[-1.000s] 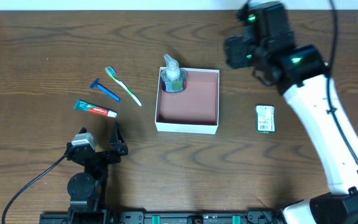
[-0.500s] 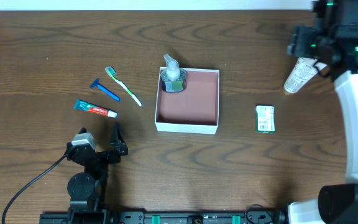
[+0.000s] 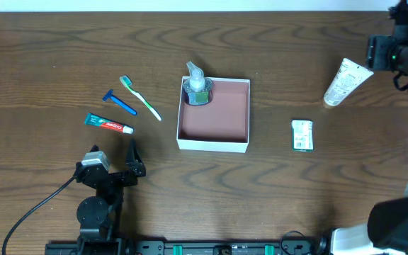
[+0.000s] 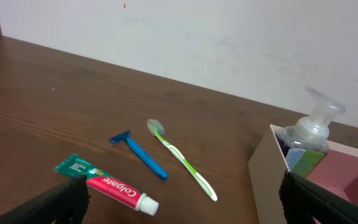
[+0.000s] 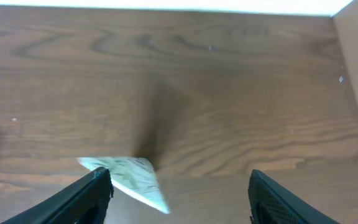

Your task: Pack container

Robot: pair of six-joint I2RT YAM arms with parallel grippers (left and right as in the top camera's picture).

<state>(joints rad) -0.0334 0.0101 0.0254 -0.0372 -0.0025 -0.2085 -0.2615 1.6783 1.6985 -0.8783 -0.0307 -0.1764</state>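
Note:
The container (image 3: 241,113), a square white box with a reddish-brown inside, sits mid-table and holds a clear pump bottle (image 3: 197,88) in its far left corner; its wall (image 4: 267,168) and the bottle (image 4: 312,127) also show in the left wrist view. A toothbrush (image 3: 140,97), a blue razor (image 3: 119,102) and a toothpaste tube (image 3: 108,125) lie left of it. My left gripper (image 3: 114,152) stands open just below the toothpaste (image 4: 107,184). A white tube (image 3: 346,81) lies at the right. My right gripper (image 3: 377,55) hangs open beside it, the tube's flat end (image 5: 129,177) by its left finger.
A small green-white packet (image 3: 302,134) lies between the container and the right arm's white body. The table's far edge meets a white wall (image 4: 229,37). The toothbrush (image 4: 182,162) and razor (image 4: 140,154) lie ahead of the left gripper.
The right arm has swung from near the container's far right corner out to the table's right edge, uncovering the white tube. The left arm has not moved.

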